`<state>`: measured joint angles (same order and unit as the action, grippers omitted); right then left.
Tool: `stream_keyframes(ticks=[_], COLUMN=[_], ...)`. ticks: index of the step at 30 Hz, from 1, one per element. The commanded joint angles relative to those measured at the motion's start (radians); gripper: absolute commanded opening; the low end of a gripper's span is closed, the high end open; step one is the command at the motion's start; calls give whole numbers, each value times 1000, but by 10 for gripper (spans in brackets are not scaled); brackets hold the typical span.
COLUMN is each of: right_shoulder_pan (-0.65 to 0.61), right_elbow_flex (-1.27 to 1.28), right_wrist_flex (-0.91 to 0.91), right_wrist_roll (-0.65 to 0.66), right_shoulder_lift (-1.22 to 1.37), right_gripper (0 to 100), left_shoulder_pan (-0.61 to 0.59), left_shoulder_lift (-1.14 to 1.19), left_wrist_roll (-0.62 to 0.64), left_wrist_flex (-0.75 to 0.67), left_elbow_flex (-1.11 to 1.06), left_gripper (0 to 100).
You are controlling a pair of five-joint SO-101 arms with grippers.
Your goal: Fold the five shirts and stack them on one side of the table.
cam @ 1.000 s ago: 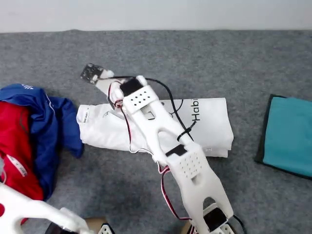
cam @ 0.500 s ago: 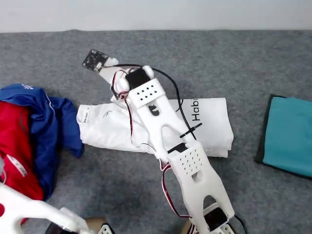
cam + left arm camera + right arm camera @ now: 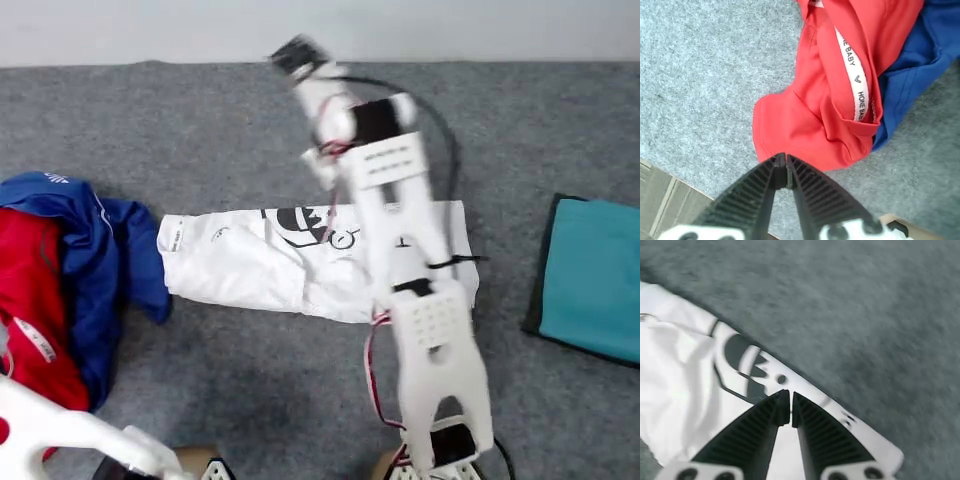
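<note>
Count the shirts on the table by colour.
white shirt: 1
blue shirt: 1
red shirt: 1
teal shirt: 1
Total: 4 clearly seen. A dark edge under the teal one may be a fifth, but that cannot be told.

A grey, carpet-like cover spreads over the whole desk [image 3: 200, 390]. A pale wall [image 3: 120, 30] runs along its far edge. A tan board [image 3: 655, 200] borders the grey cover.

Left pincer [image 3: 785, 172]: black, ribbed fingers pressed together, holding nothing, hung over grey bench [image 3: 700, 75]. Red shirt [image 3: 825, 100]: lay crumpled, touching blue shirt [image 3: 920, 65].
</note>
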<state>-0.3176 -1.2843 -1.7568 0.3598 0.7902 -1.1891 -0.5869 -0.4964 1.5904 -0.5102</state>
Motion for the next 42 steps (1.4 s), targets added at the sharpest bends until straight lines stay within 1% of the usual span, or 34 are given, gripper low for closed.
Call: stream_keyframes(ticks=[1, 7, 13, 20, 26, 30, 34, 37, 42], right_shoulder_pan=[82, 182, 254, 352, 452, 496, 503, 501, 498], right_elbow_flex=[215, 643, 904, 1051, 1152, 1318, 1484, 1510, 1421], right_wrist_flex=[-42, -41, -39, -22, 94, 206, 294, 269, 200], right_wrist_roll=[-48, -83, -83, -80, -77, -55, -20, -20, -23], right_shoulder_lift=[-202, -426, -556, -581, -581, -581, -585, -596, -696], right_gripper=[20, 15, 14, 14, 14, 14, 14, 13, 13], left_shoulder_pan=[-5, 0, 5, 5, 6, 6, 6, 6, 11], left_shoulder_lift=[-32, -28, -28, -26, -25, -26, -29, -29, -25], left_wrist_roll=[-20, -20, -20, -20, -20, -20, -20, -20, -21], left_wrist_flex=[6, 6, 5, 3, 0, 2, 3, 5, 0], left_elbow_flex=[7, 5, 5, 5, 5, 5, 5, 5, 5], left_gripper=[8, 8, 8, 8, 8, 8, 8, 8, 8])
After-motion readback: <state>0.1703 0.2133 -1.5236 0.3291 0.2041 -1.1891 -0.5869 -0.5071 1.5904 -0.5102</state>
